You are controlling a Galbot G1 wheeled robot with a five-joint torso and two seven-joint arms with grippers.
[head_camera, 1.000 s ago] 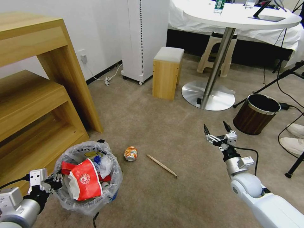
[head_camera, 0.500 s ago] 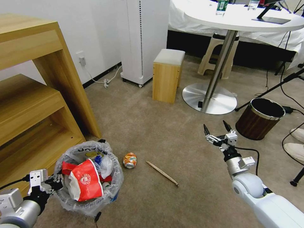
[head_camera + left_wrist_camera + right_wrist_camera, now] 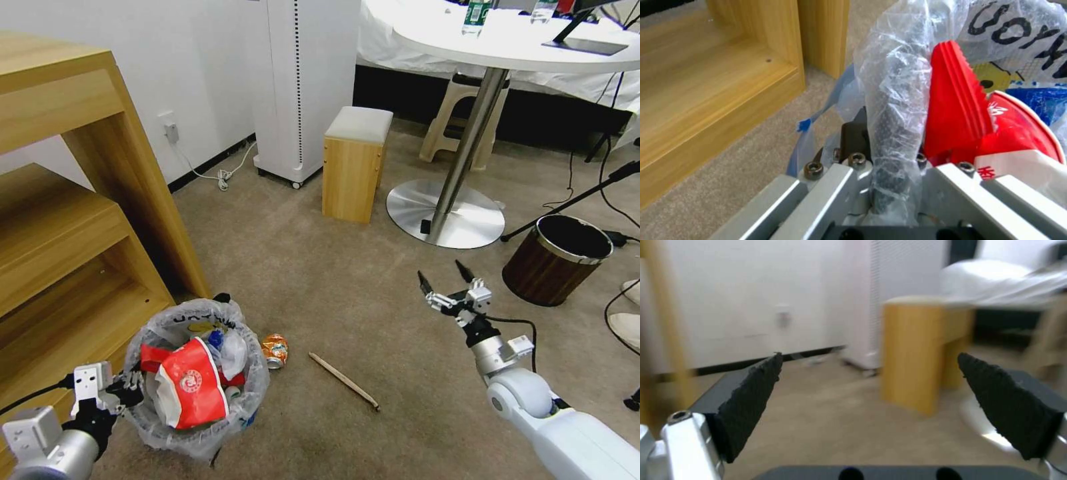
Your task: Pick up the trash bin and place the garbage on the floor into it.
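A: Where is the trash bin (image 3: 197,387)?
B: Held off the floor (image 3: 320,280), just beside the wooden shelf unit (image 3: 73,220). The left end effector (image 3: 123,390) is clamped on its rim; the left wrist view shows the dark rim and clear liner (image 3: 893,110) pinched between its fingers.

A: What's in the bin?
B: A red wrapper (image 3: 190,390) heaped above the rim, with other scraps under it.

A: And what's left out?
B: The crushed orange can (image 3: 275,350), touching or just beside the bin's liner, and the wooden stick (image 3: 343,380), a little farther from the bin.

A: The other arm?
B: The right end effector (image 3: 445,288) hangs above the floor, well apart from the bin, fingers spread wide and empty.

A: Risks?
B: The grip is on one side of the rim only, so I'd judge the bin could tilt and spill the piled wrapper. The liner could also slip off the rim. The bin may nudge the can.
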